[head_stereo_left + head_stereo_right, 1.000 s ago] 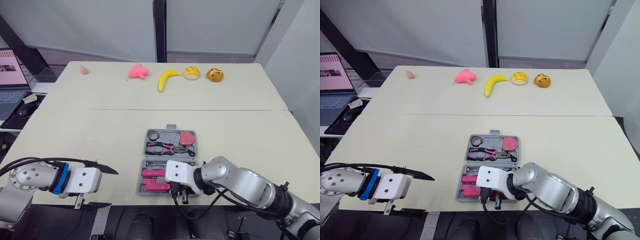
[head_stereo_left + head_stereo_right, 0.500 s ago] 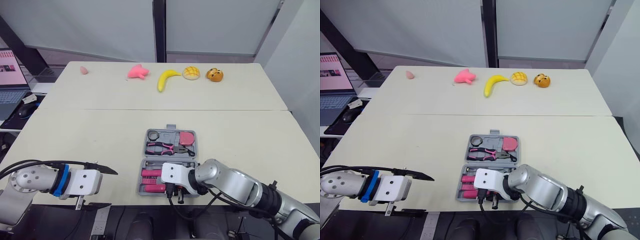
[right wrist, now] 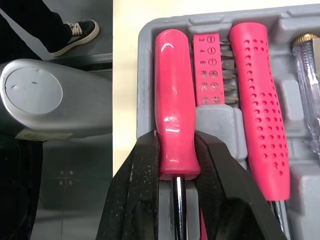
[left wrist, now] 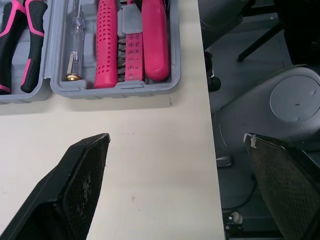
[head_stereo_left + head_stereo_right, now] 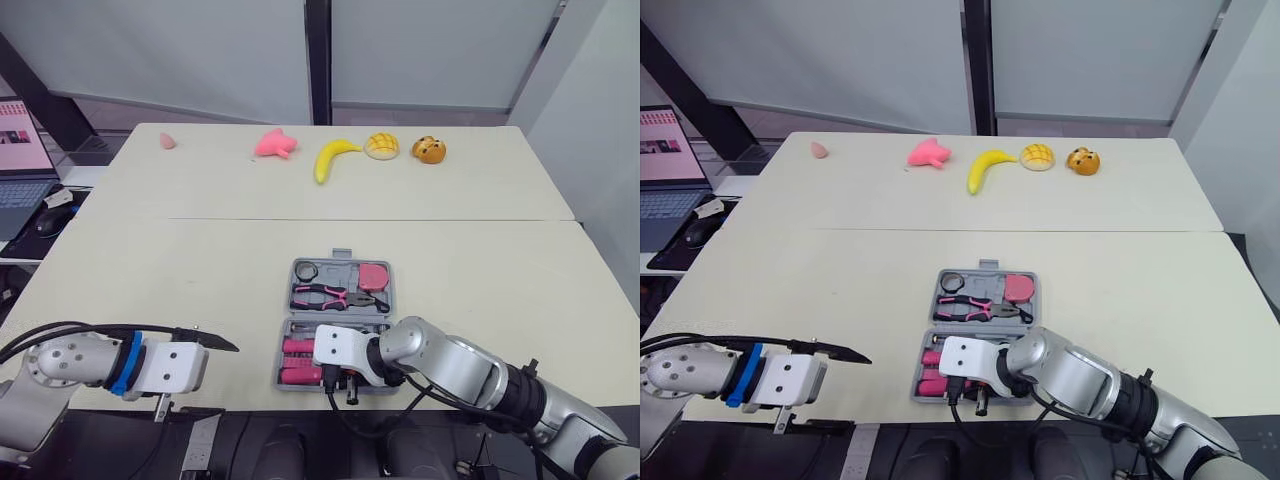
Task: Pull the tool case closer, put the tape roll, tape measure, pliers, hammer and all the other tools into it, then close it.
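Pink plastic was clenched between the right jaws: the smooth handle of a screwdriver was gripped near its neck, where the steel shank begins. It lay in the recess along the near wall of the tool case, just beside the bit holder. Compared with a second before, the right arm had been carried toward the robot's left along the near half of the case, toward the end where the pink handles lie. Whether the tool had slid with it could not be told. The case itself had not been shifted and stood open at the near edge of the table. The left jaws were released, spread wide over the table edge to the left of the case, almost where they had been. In the far half the tape roll, pliers and tape measure were already bedded. The screwdriver was judged to be in the course of being seated, with letting go and closing the lid left to do.
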Robot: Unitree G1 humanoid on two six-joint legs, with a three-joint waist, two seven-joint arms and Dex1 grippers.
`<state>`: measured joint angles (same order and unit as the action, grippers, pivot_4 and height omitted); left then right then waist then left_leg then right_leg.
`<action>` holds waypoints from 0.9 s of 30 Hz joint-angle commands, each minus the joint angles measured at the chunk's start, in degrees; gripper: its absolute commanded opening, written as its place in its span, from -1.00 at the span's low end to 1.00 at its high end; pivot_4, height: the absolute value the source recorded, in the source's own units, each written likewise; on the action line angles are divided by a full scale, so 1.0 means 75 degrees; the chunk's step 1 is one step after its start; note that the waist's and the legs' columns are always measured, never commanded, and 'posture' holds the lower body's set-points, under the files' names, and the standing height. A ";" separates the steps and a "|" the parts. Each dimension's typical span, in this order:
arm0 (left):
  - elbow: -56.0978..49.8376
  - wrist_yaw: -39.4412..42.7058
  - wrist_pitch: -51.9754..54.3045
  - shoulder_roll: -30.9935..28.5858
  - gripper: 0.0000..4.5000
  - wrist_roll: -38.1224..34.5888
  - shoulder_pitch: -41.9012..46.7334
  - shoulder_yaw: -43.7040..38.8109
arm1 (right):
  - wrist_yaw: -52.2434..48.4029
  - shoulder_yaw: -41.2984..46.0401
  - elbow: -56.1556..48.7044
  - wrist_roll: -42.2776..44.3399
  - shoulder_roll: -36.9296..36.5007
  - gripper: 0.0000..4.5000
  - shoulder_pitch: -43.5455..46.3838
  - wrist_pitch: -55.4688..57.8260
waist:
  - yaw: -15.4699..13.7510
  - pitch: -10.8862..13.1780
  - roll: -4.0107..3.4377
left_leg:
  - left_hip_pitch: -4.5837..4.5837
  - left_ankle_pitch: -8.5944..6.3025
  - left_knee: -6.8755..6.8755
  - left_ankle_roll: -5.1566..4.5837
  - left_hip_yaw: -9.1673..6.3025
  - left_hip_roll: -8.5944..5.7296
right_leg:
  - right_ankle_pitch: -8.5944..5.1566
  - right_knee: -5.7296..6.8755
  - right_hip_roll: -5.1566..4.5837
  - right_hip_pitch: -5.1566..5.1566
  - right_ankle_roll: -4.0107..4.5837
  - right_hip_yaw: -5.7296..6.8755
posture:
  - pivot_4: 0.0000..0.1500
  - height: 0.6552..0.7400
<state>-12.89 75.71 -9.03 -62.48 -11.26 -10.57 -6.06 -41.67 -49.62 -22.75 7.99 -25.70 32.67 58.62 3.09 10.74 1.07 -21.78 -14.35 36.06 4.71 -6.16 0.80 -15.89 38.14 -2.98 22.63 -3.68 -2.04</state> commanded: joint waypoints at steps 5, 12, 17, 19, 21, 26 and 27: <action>-0.0086 -0.0115 -0.0029 0.0018 1.00 0.0041 0.0117 0.0139 | -0.0106 0.0317 -0.0139 0.0069 0.0070 -0.18 0.0052 -0.0098 | 0.0004 0.0000 0.0000 | 0.0001 0.0000 0.0000 0.0000 0.0000 0.0000 | 0.0000 0.0001 0.0001 0.0000 0.0000 0.0000 | 1.00 0.93; -0.0084 -0.0125 0.0106 0.0036 1.00 -0.0079 0.0180 0.0202 | -0.0683 0.1316 -0.0884 0.0890 -0.0018 -0.03 0.0058 -0.0221 | 0.0006 0.0000 0.0000 | 0.0000 0.0000 0.0000 0.0000 -0.0002 0.0000 | 0.0000 0.0001 0.0000 0.0000 0.0000 0.0001 | 1.00 0.93; -0.0106 -0.0135 0.0217 0.0087 1.00 -0.0151 0.0216 0.0200 | -0.0809 0.1259 -0.0649 0.0755 -0.0217 -0.35 -0.0092 -0.0886 | 0.0004 0.0000 0.0000 | -0.0001 0.0000 0.0000 0.0000 -0.0001 0.0000 | 0.0000 0.0001 0.0000 0.0000 0.0000 0.0001 | 1.00 0.93; -0.0097 -0.0124 0.0227 0.0092 1.00 -0.0162 0.0215 0.0184 | -0.0835 0.1137 -0.0520 0.0675 -0.0245 -0.52 -0.0133 -0.1074 | 0.0008 0.0000 0.0000 | 0.0000 0.0000 0.0000 0.0000 0.0000 0.0000 | 0.0000 0.0001 0.0000 0.0000 0.0000 0.0001 | 1.00 0.93; -0.0090 -0.0127 0.0261 0.0101 1.00 -0.0177 0.0236 0.0182 | -0.0870 0.0922 -0.0328 0.0481 -0.0301 -0.71 -0.0173 -0.1357 | 0.0015 0.0000 0.0001 | 0.0001 0.0000 0.0000 0.0000 0.0000 0.0000 | 0.0000 0.0003 0.0001 0.0000 0.0000 0.0001 | 1.00 0.93; -0.0088 -0.0163 0.0362 0.0155 1.00 -0.0202 0.0299 0.0162 | -0.0939 0.0553 0.0136 0.0053 -0.0329 -0.99 -0.0335 -0.1924 | 0.0013 0.0000 0.0001 | -0.0001 0.0000 0.0000 0.0000 0.0001 0.0000 | 0.0000 0.0001 0.0001 0.0000 0.0000 0.0000 | 1.00 0.93; -0.0085 -0.0161 0.0357 0.0164 1.00 -0.0196 0.0305 0.0157 | -0.0983 0.0497 0.0187 0.0000 -0.0339 -0.99 -0.0365 -0.1986 | 0.0016 0.0000 0.0001 | -0.0001 0.0000 0.0001 0.0000 0.0001 0.0000 | 0.0000 0.0001 0.0001 0.0000 0.0000 -0.0001 | 1.00 0.93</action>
<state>-12.88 74.48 -6.37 -61.45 -11.64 -8.55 -4.66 -48.33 -45.73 -20.79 8.82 -28.30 30.07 45.60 3.21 10.74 1.07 -21.78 -14.35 36.07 4.71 -6.14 0.80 -15.89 38.15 -2.98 22.63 -3.68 -2.06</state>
